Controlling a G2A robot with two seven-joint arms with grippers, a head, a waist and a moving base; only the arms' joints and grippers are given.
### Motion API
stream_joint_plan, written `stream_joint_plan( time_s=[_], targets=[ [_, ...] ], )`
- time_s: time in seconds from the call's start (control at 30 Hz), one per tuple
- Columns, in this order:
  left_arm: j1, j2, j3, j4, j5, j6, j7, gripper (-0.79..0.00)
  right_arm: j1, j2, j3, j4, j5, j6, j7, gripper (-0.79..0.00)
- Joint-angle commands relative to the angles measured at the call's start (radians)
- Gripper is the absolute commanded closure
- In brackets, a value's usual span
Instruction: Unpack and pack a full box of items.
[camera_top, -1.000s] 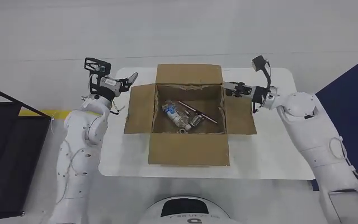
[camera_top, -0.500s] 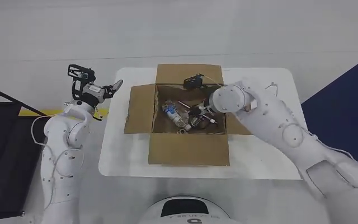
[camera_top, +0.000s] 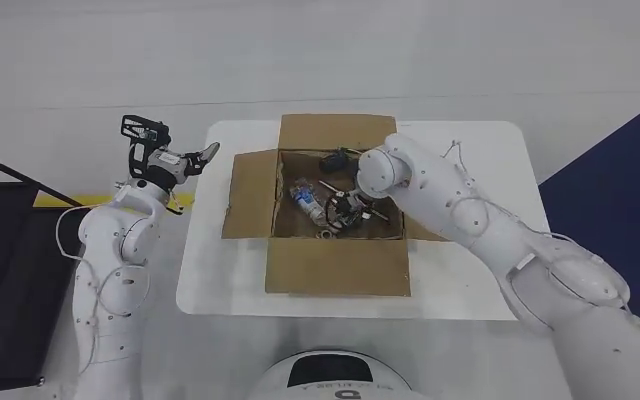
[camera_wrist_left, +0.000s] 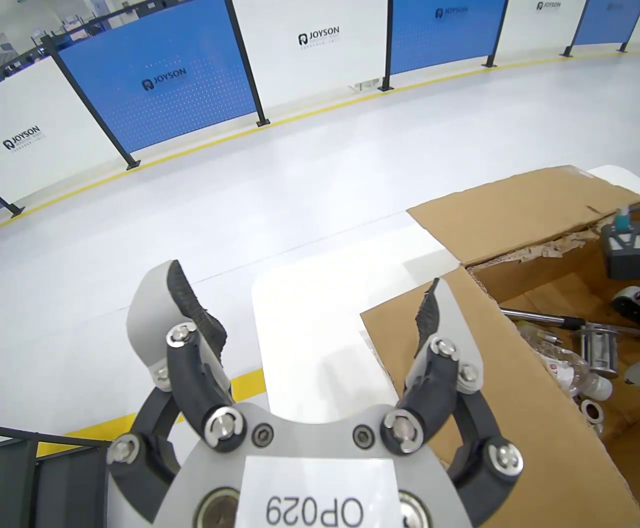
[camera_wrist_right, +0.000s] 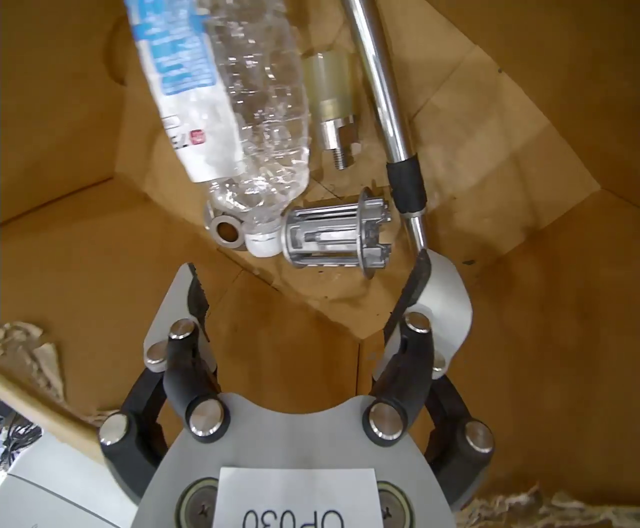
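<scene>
The open cardboard box (camera_top: 337, 266) sits on the white table (camera_top: 470, 290). Inside it the right gripper (camera_wrist_right: 307, 282) hangs spread and empty near a slotted metal hub (camera_wrist_right: 332, 240). Past that lie a clear plastic bottle (camera_wrist_right: 235, 115), a threaded fitting (camera_wrist_right: 332, 115) and a chrome rod (camera_wrist_right: 380, 95). Farther off, the left gripper (camera_wrist_left: 303, 275) hovers spread and empty by the table's far left corner, apart from the box

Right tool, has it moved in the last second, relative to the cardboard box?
Yes. The right tool went from over the right flap of the cardboard box down into the box, and is now open above the slotted metal hub.
</scene>
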Motion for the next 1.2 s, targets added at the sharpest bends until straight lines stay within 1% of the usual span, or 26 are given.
stream_joint_plan(
  time_s=[0.0,0.03,0.1,0.13,0.2,0.33,0.4,0.47,0.57,0.63,0.7,0.77,0.83,0.9,0.97,1.03,1.07,1.13,1.17],
  targets=[
    [0.000,0.000,0.000,0.000,0.000,0.000,0.000,-0.785,0.004,-0.018,-0.011,0.059,0.003,-0.010,-0.003,-0.465],
    [0.000,0.000,0.000,0.000,0.000,0.000,0.000,-0.785,0.005,-0.028,-0.016,0.084,0.004,-0.015,-0.003,-0.382],
    [0.000,0.000,0.000,0.000,0.000,0.000,0.000,-0.785,0.010,-0.046,-0.021,0.122,0.015,-0.030,-0.005,-0.339],
    [0.000,0.000,0.000,0.000,0.000,0.000,0.000,-0.785,0.012,-0.053,-0.023,0.138,0.017,-0.039,-0.008,-0.249],
    [0.000,0.000,0.000,0.000,0.000,0.000,0.000,-0.785,0.015,-0.065,-0.021,0.164,0.025,-0.060,-0.017,-0.009],
    [0.000,0.000,0.000,0.000,0.000,0.000,0.000,-0.785,0.022,-0.072,-0.005,0.196,0.023,-0.093,-0.046,0.000],
    [0.000,0.000,0.000,0.000,0.000,0.000,0.000,-0.785,0.023,-0.067,0.009,0.193,0.013,-0.097,-0.069,0.000],
    [0.000,0.000,0.000,0.000,0.000,0.000,0.000,-0.785,0.020,-0.054,0.032,0.175,0.000,-0.094,-0.098,0.000],
    [0.000,0.000,0.000,0.000,0.000,0.000,0.000,-0.785,-0.001,-0.017,0.085,0.094,-0.029,-0.094,-0.151,0.000],
    [0.000,0.000,0.000,0.000,0.000,0.000,0.000,-0.785,-0.032,0.022,0.137,0.007,-0.059,-0.086,-0.181,0.000],
    [0.000,0.000,0.000,0.000,0.000,0.000,0.000,-0.785,-0.081,0.068,0.203,-0.111,-0.107,-0.074,-0.219,0.000],
    [0.000,0.000,0.000,0.000,0.000,0.000,0.000,-0.785,-0.155,0.120,0.289,-0.250,-0.157,-0.068,-0.257,0.000],
    [0.000,0.000,0.000,0.000,0.000,0.000,0.000,-0.785,-0.254,0.173,0.402,-0.411,-0.215,-0.061,-0.320,0.000],
    [0.000,0.000,0.000,0.000,0.000,0.000,0.000,-0.785,-0.382,0.223,0.538,-0.586,-0.273,-0.065,-0.410,0.000],
    [0.000,0.000,0.000,0.000,0.000,0.000,0.000,-0.785,-0.542,0.263,0.682,-0.749,-0.328,-0.067,-0.529,0.000],
    [0.000,0.000,0.000,0.000,0.000,0.000,0.000,-0.785,-0.716,0.291,0.813,-0.889,-0.345,-0.082,-0.654,0.000],
    [0.000,0.000,0.000,0.000,0.000,0.000,0.000,-0.785,-0.799,0.302,0.879,-0.934,-0.352,-0.092,-0.709,0.000],
    [0.000,0.000,0.000,0.000,0.000,0.000,0.000,-0.785,-0.955,0.314,1.016,-0.997,-0.332,-0.076,-0.839,0.000],
    [0.000,0.000,0.000,0.000,0.000,0.000,0.000,-0.785,-1.032,0.318,1.077,-1.010,-0.300,-0.087,-0.885,0.000]
  ],
)
